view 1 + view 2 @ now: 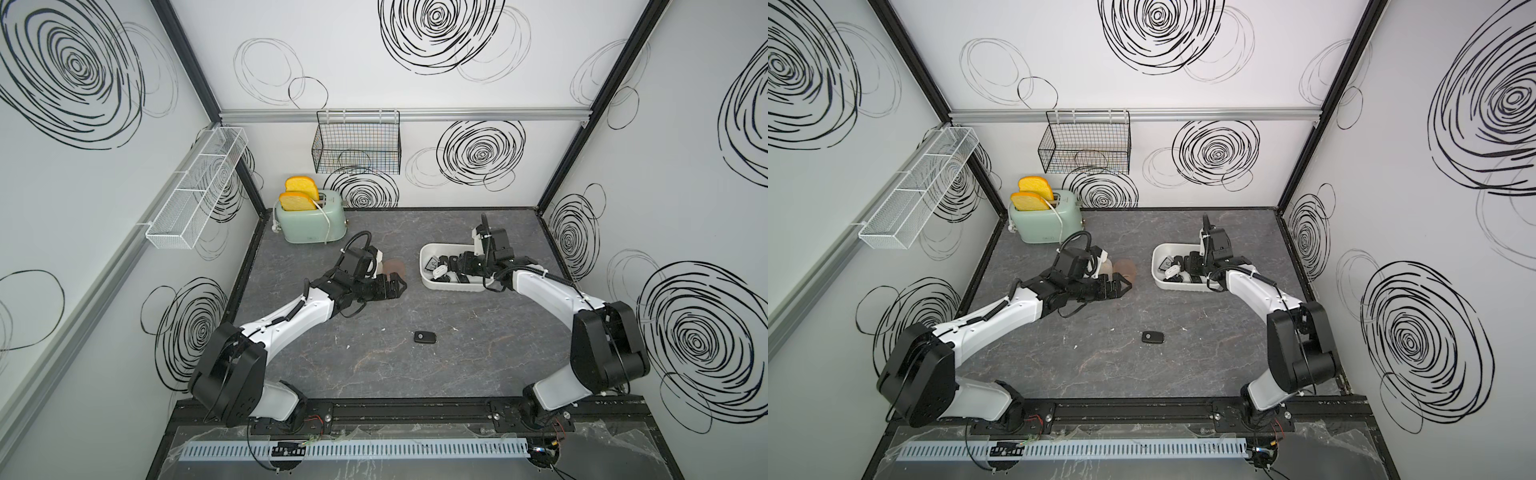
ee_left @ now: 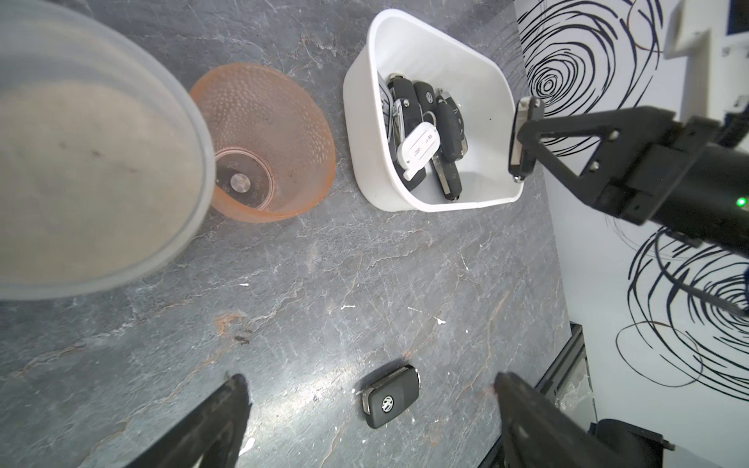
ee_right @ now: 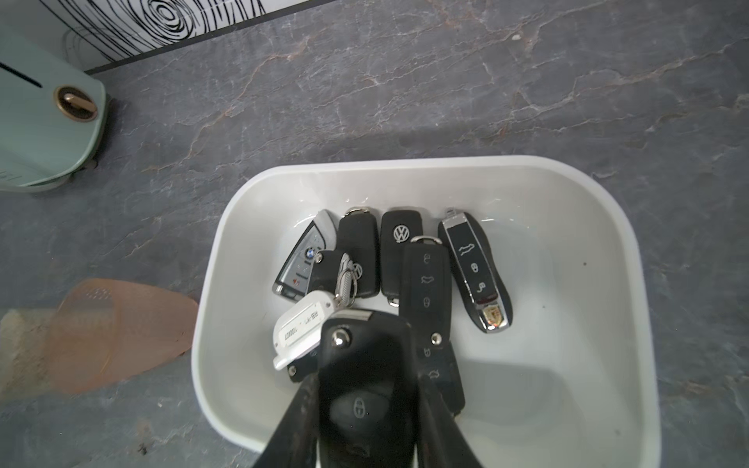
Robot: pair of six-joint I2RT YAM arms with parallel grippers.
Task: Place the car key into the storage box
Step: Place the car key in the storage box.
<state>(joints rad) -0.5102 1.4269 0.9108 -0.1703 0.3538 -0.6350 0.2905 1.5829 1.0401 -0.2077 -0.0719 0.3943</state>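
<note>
The white storage box [image 1: 453, 286] [image 1: 1183, 287] [image 3: 405, 163] sits on the right half of the table and holds several car keys [image 3: 425, 275]. My right gripper [image 3: 367, 381] [image 1: 455, 266] hangs over the inside of the box, shut on a black car key [image 3: 364, 364] with a lock button. That key is hidden in both top views. Another black car key [image 1: 425, 337] [image 1: 1152, 337] [image 2: 391, 399] lies flat on the table near the front middle. My left gripper [image 1: 397, 286] [image 2: 371, 383] is open above the table, holding nothing, left of the box [image 2: 360, 101].
An orange translucent cup [image 1: 395, 266] [image 2: 263, 142] stands upright between the left gripper and the box. A mint toaster [image 1: 311, 222] with bread slices stands at the back left. A black wire basket [image 1: 356, 143] and a white mesh rack [image 1: 195, 191] hang on the walls.
</note>
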